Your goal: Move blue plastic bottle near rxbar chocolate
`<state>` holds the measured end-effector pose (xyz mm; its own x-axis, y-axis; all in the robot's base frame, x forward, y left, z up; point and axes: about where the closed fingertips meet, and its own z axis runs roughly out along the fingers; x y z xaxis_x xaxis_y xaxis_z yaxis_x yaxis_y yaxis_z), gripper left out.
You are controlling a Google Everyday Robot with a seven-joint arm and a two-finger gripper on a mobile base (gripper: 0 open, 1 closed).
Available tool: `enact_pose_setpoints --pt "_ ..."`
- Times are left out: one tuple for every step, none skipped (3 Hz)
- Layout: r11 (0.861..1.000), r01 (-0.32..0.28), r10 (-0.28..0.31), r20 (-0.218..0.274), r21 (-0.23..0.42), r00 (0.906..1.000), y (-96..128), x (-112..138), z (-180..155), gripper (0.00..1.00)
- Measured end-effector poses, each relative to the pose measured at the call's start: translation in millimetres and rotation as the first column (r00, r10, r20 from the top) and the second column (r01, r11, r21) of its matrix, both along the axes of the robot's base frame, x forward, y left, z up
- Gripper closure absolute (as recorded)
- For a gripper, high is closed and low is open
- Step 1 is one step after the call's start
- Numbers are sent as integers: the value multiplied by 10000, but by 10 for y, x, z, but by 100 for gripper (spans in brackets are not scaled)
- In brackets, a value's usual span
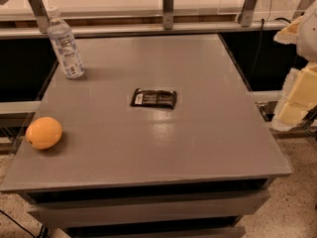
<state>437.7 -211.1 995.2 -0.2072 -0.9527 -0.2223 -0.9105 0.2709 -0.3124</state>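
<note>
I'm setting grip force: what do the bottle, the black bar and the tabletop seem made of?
Blue plastic bottle: clear bluish plastic, see-through, with a paper-like white label. Rxbar chocolate: glossy black film wrapper, catching glints. Table: grey, smooth, semi-gloss, likely laminate or painted metal. Gripper sits off the table's right edge.

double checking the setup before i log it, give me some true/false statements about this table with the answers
1. The bottle stands upright at the back left of the table. True.
2. The black snack bar touches the bottle. False: it lies apart from it, near the table's middle.
3. The orange sits near the table's front left edge. True.
4. The claw is holding the bottle. False: it is beyond the table's right edge, far from the bottle.
</note>
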Motion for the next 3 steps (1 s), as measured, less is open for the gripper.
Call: enact_pose_setpoints --pt "10000 0 0 2 0 10000 0 0 1 0" --pt "9984 -32 8 429 558 9991 24 89 54 0" --pt "9857 -339 180 969 1651 9951 119 397 106 0"
